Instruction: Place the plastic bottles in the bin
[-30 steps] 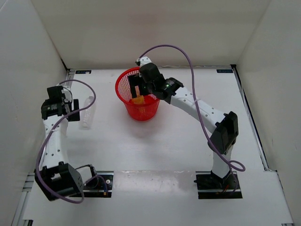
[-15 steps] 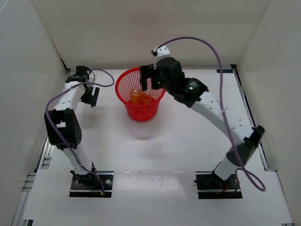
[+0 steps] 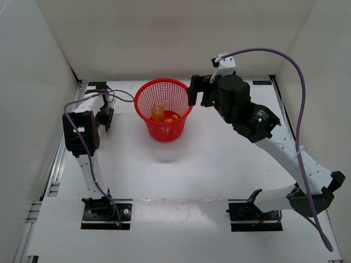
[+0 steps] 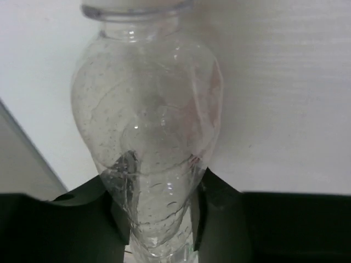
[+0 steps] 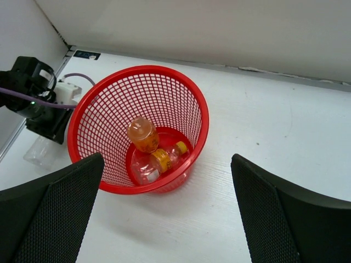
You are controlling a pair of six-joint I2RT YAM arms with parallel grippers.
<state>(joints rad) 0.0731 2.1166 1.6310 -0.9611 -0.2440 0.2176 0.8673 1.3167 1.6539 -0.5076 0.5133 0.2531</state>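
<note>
Right wrist: my right gripper wide open, empty, by the bin (orange bottle inside). Left gripper straddles the clear bottle, clamped on it.

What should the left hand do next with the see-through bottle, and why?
Probably lift the clear bottle with the left hand. The bottle lies on the table between the hand's fingers, outside the red bin, where an orange bottle already sits. The fingers already grip it, so a lift should come next.
</note>
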